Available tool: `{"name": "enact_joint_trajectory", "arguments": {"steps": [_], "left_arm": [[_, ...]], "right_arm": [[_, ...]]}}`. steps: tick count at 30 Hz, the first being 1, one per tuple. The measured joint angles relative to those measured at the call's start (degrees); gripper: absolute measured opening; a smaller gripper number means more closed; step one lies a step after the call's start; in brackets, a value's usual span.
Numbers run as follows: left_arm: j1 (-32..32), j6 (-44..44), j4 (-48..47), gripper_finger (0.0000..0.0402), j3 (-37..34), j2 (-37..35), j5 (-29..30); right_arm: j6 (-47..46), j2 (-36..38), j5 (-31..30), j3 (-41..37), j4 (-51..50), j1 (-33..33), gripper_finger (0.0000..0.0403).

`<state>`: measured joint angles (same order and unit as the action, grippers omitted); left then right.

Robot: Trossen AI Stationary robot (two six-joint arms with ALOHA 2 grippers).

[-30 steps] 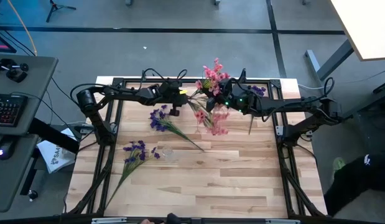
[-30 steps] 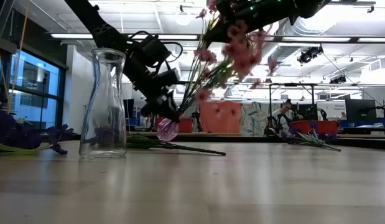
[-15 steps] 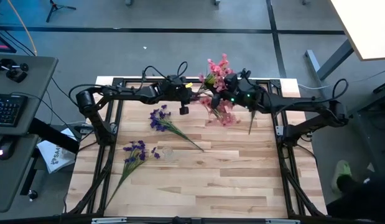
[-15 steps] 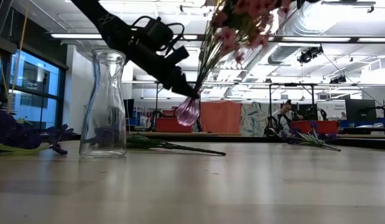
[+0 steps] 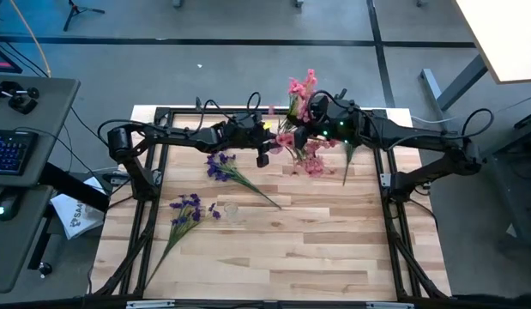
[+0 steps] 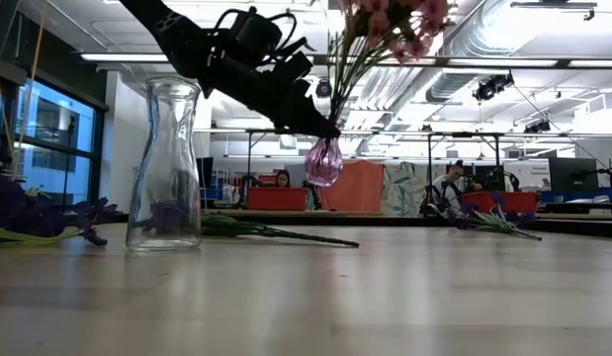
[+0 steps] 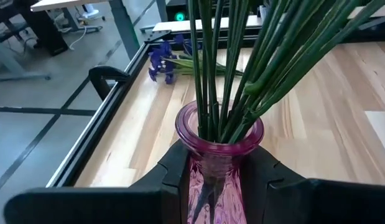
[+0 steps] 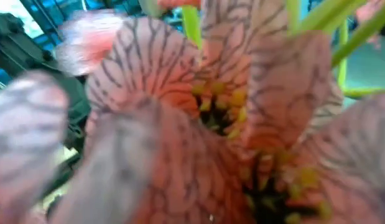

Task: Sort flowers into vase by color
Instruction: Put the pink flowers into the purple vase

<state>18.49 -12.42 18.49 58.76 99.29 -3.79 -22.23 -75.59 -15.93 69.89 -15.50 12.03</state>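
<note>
A small pink glass vase (image 6: 323,161) hangs lifted above the table, upright, in my left gripper (image 5: 265,153). Green stems (image 7: 229,68) of the pink flowers (image 5: 301,96) stand in its mouth, and the blossoms (image 6: 394,18) spread above. My right gripper (image 5: 322,130) is at the pink bunch, above the vase; its wrist view shows only a blossom (image 8: 198,118). A clear glass vase (image 6: 167,163) stands upright on the table. Two purple sprays (image 5: 220,165) (image 5: 186,209) lie flat near it. My left gripper pinches the pink vase's neck (image 7: 218,146), just under the rim, between its two fingers (image 7: 175,171). The fingers come slanting down from the table's left. The vase is clear of the table and upright, its round belly (image 6: 323,168) below the fingers.
Another purple spray (image 6: 491,220) lies near the table's far right, its stem (image 5: 346,165) under the right arm. The clear vase (image 5: 232,209) stands left of centre. Black frame rails (image 5: 153,163) run along the table's sides. People show in the room beyond.
My left gripper has risen and moved toward the table's right, carrying the pink vase from low and tilted near the table to upright and well clear of it. The pink flowers have gone up with it. My right gripper has shifted slightly right, staying with the bunch.
</note>
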Motion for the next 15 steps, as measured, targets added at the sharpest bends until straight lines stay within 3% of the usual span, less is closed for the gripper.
{"name": "enact_joint_trajectory", "arguments": {"steps": [11,15], "left_arm": [[-1.1,5.1,4.0,0.0067,0.0,5.0,2.4],[-1.5,5.6,4.6,0.0085,0.0,5.5,2.5]], "right_arm": [[-3.3,-0.9,3.1,-0.3,-5.1,-0.9,0.0],[-4.9,-1.3,2.6,-0.3,-6.5,-0.9,0.0]]}}
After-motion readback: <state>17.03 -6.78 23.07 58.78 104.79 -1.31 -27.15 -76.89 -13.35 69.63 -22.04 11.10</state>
